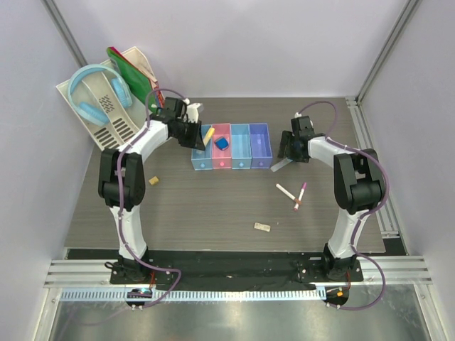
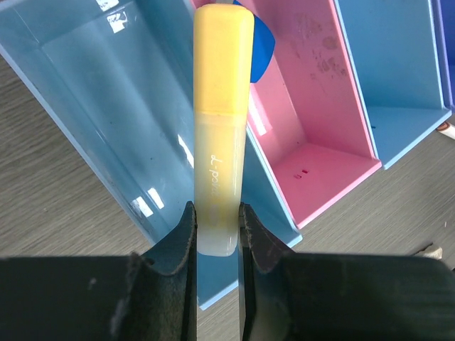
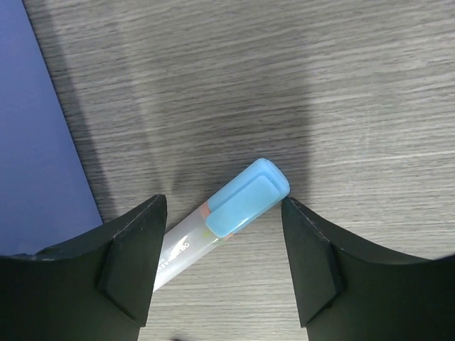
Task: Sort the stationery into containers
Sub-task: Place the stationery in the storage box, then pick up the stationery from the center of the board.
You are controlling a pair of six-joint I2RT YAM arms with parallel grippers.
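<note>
Right now our left arm stretches toward one o'clock, elbow bent, and our left gripper (image 2: 217, 213) is clamped on a yellow highlighter (image 2: 223, 106) over the leftmost light-blue bin (image 2: 106, 106). Our right arm folds toward ten o'clock, with our right gripper (image 3: 224, 206) spread apart astride the blue-capped tube (image 3: 245, 193), which lies on the table (image 3: 284, 71) at four o'clock from the purple bin (image 3: 35, 142).

The top view looks steeply down from the near side over the whole grey wood-grain bench (image 1: 213, 206). The left wrist view, close behind its black gripper (image 2: 217, 227), shares the yellow plastic highlighter (image 2: 222, 106) and pastel plastic bin row (image 2: 313, 106) with it. The right wrist view faces the bench closely.
</note>
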